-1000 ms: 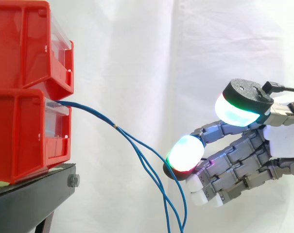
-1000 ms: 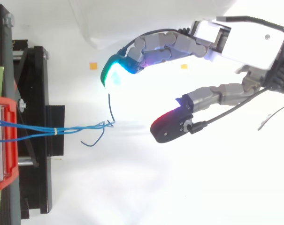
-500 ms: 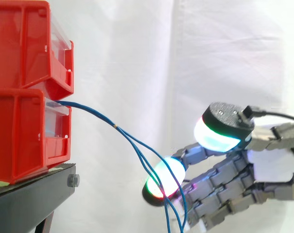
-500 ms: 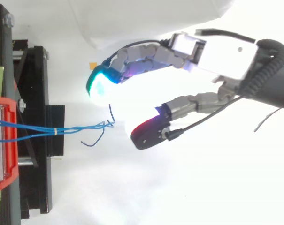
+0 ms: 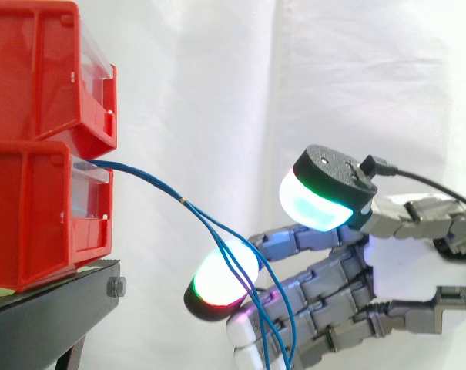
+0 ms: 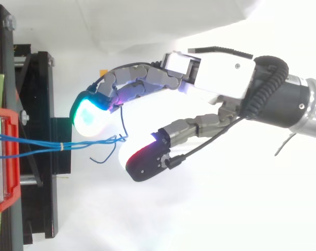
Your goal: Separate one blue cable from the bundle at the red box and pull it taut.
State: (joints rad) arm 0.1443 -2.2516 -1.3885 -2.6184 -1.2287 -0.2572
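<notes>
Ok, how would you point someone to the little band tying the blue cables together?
Start at the red bins on the black stand: blue cables leave the lower bin's front and droop toward the hand. Just out from the bin a tiny yellowish band wraps them; it is the only non-blue spot on the strands, which fan apart beyond it.

Black stand (image 5: 51, 314), red bins (image 5: 32, 212) stacked atop
</notes>
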